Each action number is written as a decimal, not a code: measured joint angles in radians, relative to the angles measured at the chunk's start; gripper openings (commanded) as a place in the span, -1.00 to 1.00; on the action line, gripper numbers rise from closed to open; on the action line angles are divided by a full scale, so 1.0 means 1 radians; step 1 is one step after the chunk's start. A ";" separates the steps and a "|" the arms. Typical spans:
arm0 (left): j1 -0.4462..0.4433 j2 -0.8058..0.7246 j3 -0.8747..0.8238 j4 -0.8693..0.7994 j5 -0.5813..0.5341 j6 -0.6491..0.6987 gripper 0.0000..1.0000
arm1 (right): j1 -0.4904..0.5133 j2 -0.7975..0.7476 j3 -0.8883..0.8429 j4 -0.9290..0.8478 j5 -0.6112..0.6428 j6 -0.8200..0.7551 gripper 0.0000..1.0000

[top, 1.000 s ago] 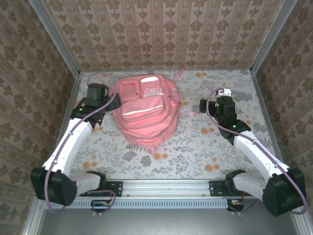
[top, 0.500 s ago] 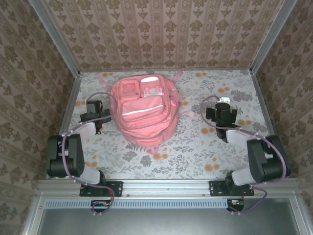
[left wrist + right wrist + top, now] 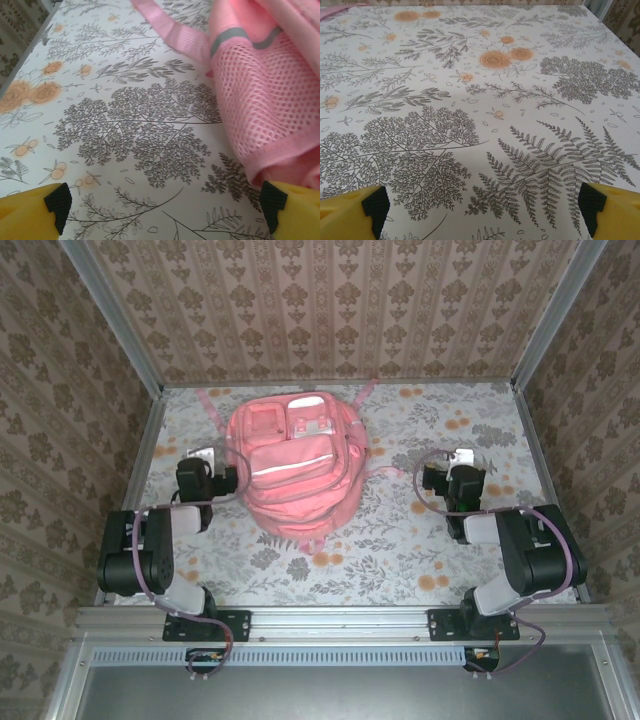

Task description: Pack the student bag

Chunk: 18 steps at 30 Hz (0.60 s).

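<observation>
At the near edge of the worktop (image 3: 400,540), both arms sit folded over their bases, which are bolted to a metal rail (image 3: 340,623).

The left gripper (image 3: 202,455) is low near the left edge, just beside the left flank of the student bag (image 3: 295,480). Its jaws are spread wide with nothing between them. In the left wrist view its yellow, black-tipped fingertips (image 3: 56,204) stand far apart over the flowered cloth. The right-hand one lies close by the bag's pink mesh side pocket (image 3: 260,105); whether it touches cannot be told.

The right gripper (image 3: 462,460) sits near the right edge, well apart from the bag, its jaws likewise wide and empty. Its fingertips (image 3: 592,202) frame bare cloth printed with grey ferns and orange blossoms.

Farther in, the bag lies flat somewhat left of the middle, nearer the far edge than the near one. Its front pockets face up, and a pale reflective stripe (image 3: 290,468) crosses the front. A white patch (image 3: 315,426) shows on the upper part. One pink strap (image 3: 210,405) trails toward the far left corner. Another (image 3: 366,390) reaches the far edge, where patterned walls (image 3: 340,310) rise.
</observation>
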 measured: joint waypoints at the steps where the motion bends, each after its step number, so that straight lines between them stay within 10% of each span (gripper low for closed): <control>1: 0.001 0.002 -0.018 0.035 0.006 0.001 1.00 | 0.000 0.000 0.000 0.013 -0.005 0.000 0.99; 18: 0.003 0.005 -0.052 0.179 0.025 0.008 1.00 | -0.003 0.000 0.000 0.051 -0.021 0.000 0.99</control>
